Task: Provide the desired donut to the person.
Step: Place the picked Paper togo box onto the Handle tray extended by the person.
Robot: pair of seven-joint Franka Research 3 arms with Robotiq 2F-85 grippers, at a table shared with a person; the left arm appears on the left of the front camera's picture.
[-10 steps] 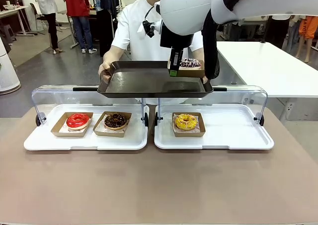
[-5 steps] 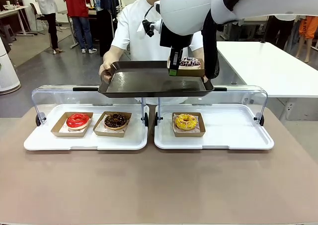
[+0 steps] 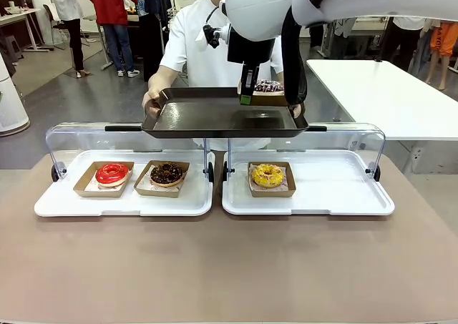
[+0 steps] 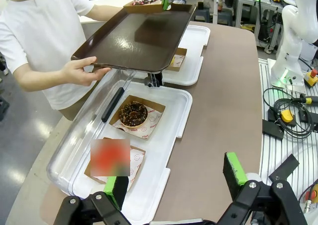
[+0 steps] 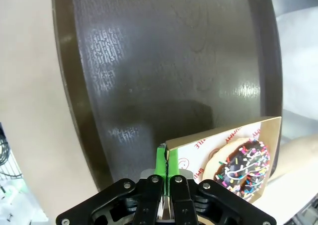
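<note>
Arm status: right arm (image 3: 372, 2) enters high from the right and crosses the middle, wrist pointing down over the far-right corner of the person's tray.

Counter (image 3: 215, 267) carries two white trays side by side, the left display tray (image 3: 57, 206) and the right display tray (image 3: 336, 188). Clear lids (image 3: 86, 134) are swung back.

Person (image 3: 193, 38) in a white shirt stands at the far side, holding the dark brown tray (image 3: 215, 116) roughly level above the display trays. One hand (image 3: 152, 104) grips each short end.

Left tool (image 4: 176, 180) hovers over the counter's edge, just beside the left display tray. Its fingers (image 4: 233, 168) are spread wide with nothing between them.

Right tool (image 5: 166, 158) has its fingers pressed together, pinching the side wall of a cardboard box (image 5: 198, 153) from above. The box is at the tray's far-right corner, on the person's side. Can't tell whether its base touches the tray or hangs just over it.

Sprinkle donut (image 5: 243, 168), chocolate-iced with coloured sprinkles, lies in that box.

Left display tray holds a red donut (image 3: 112, 173) and a chocolate donut (image 3: 167, 172). Right display tray holds a yellow donut (image 3: 268, 174). Each is in its own open carton, and the cartons are apart.
</note>
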